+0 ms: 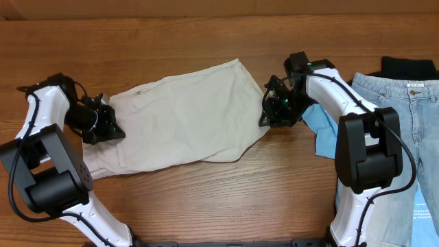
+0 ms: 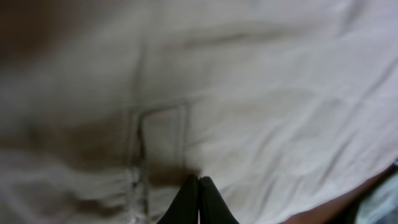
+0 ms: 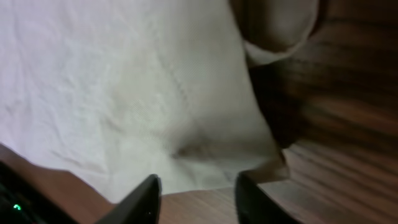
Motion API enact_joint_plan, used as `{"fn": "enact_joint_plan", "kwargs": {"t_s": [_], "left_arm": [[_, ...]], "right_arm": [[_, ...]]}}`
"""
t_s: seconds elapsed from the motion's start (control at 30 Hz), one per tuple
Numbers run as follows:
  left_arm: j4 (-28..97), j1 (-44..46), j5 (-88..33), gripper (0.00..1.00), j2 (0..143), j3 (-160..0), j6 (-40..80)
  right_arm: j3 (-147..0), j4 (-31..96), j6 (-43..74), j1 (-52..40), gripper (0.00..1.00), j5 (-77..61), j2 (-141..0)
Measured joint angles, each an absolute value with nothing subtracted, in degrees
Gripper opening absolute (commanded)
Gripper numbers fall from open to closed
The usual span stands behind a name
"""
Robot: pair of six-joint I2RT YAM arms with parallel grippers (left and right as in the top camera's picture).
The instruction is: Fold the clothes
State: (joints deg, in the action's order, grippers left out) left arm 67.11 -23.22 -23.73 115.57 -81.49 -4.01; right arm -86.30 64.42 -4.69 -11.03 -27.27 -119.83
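Left end effector (image 2: pixel 199 196) shut above trousers (image 2: pixel 261 93); right end effector (image 3: pixel 198 186) agape.

No legible text on anything visible

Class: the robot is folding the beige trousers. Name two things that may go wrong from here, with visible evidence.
1. The right gripper is open at the edge of the trousers; closing may catch only one layer, or miss.
2. The blue top lies close by that arm, so a sweep may drag it.
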Motion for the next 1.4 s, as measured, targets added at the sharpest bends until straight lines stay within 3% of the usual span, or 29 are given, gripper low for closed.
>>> {"fn": "enact_joint_plan", "kwargs": {"t_s": [0.33, 0.43, 0.73, 0.83, 0.9, 0.93, 1.17, 1.4], "left_arm": [[62.61, -23.22, -18.79, 0.04, 115.57, -79.42, -0.49], [61.80, -23.22, -18.52, 0.05, 115.57, -79.42, -0.23], [61.43, -23.22, -18.20, 0.06, 115.57, -79.42, -0.08], [61.45, -23.22, -18.20, 0.06, 115.57, -79.42, -0.08], [61.43, -23.22, -18.20, 0.07, 115.57, -79.42, -0.08], [61.39, -23.22, -18.20, 0.07, 115.57, -79.42, -0.08], [60.47, -23.22, -18.17, 0.07, 115.57, -79.42, -0.05], [59.94, -23.22, -18.17, 0.08, 115.57, -79.42, -0.08]], "right_arm": [[-85.86, 78.67, -3.53, -12.12, 0.67, -34.09, -119.83], [-84.47, 75.33, 0.93, -15.38, 0.62, -36.67, -119.77], [-77.73, 61.32, 24.71, -26.61, 0.63, -34.17, -119.77], [-77.19, 61.32, 30.20, -27.20, 0.50, -32.67, -119.74], [-77.19, 60.75, 32.34, -27.07, 0.28, -32.05, -119.74], [-77.19, 60.45, 32.93, -27.03, 0.23, -31.55, -119.74], [-77.08, 59.18, 34.02, -26.50, 0.04, -29.45, -119.74], [-77.06, 60.34, 30.13, -25.93, 0.04, -27.77, -118.28]]}}
